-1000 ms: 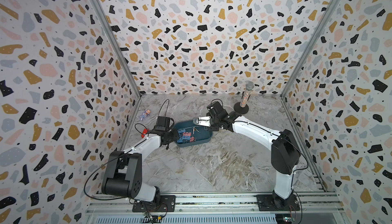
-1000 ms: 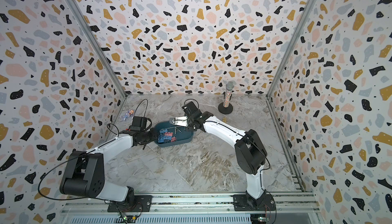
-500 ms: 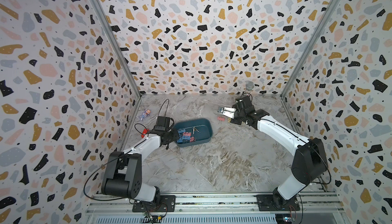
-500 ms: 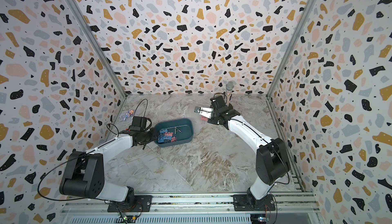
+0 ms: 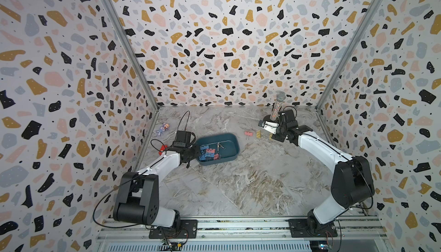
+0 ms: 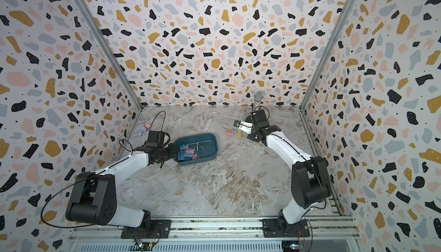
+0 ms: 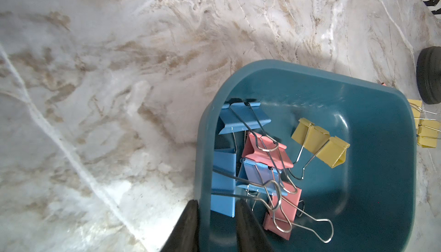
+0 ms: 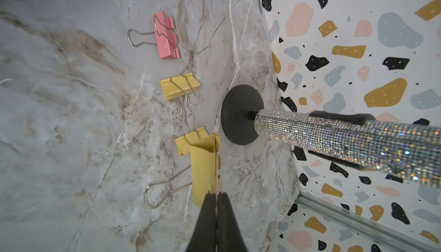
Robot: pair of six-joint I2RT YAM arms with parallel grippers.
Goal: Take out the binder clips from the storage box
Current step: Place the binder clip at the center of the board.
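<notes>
The storage box (image 7: 310, 74) is holding blue, pink and yellow binder clips (image 7: 265, 150), the left gripper (image 7: 216, 205) pinching its rim, the right gripper (image 8: 216, 194) clamping a yellow clip (image 8: 205, 167).

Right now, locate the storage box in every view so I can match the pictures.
In both top views: storage box on the table, left of centre.
Left wrist: close up, binder clips inside, rim between the left end effector's fingers.
Right wrist: not in view.
Shared landmark: glitter microphone stand; left wrist shows only its black base.

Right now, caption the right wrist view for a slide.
Right gripper holds a yellow clip near a pink clip and the glitter microphone.
</notes>
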